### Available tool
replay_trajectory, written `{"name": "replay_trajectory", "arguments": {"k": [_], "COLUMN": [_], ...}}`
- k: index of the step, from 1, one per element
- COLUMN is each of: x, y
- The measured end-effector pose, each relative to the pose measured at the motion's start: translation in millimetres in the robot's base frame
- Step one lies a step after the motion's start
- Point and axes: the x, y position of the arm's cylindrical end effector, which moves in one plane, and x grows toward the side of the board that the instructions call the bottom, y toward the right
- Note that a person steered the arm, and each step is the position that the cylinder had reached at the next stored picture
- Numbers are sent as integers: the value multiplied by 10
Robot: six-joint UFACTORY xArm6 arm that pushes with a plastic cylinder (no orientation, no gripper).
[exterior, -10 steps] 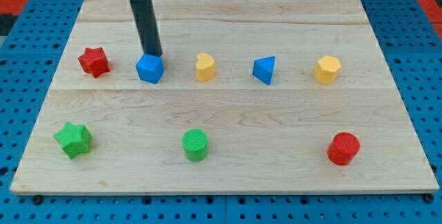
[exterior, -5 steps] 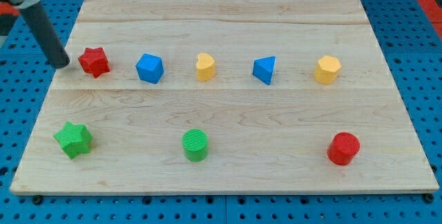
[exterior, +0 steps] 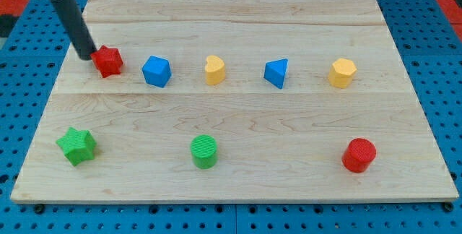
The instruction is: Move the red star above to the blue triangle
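The red star [exterior: 108,61] lies in the upper left of the wooden board [exterior: 231,118]. My tip [exterior: 87,55] touches the star's upper left side. The blue triangle [exterior: 276,73] lies in the same row, right of the middle, well away from the star. A blue cube-like block [exterior: 156,71] and a yellow heart-shaped block [exterior: 214,69] lie between the star and the triangle.
A yellow hexagon-like block [exterior: 343,72] sits at the right of the upper row. A green star [exterior: 76,146], a green cylinder [exterior: 204,151] and a red cylinder [exterior: 359,154] lie in the lower row.
My tip went from the blue cube to the left of the red star, then in against it. The red star has shifted slightly right and up.
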Motion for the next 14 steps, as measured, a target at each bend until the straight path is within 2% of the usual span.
{"name": "replay_trajectory", "arguments": {"k": [2, 4, 5, 6, 7, 8, 10, 11, 12, 13, 14], "x": [-460, -736, -589, 200, 957, 716, -61, -374, -388, -448, -594], "y": [541, 955, 331, -221, 137, 314, 84, 167, -129, 29, 427]}}
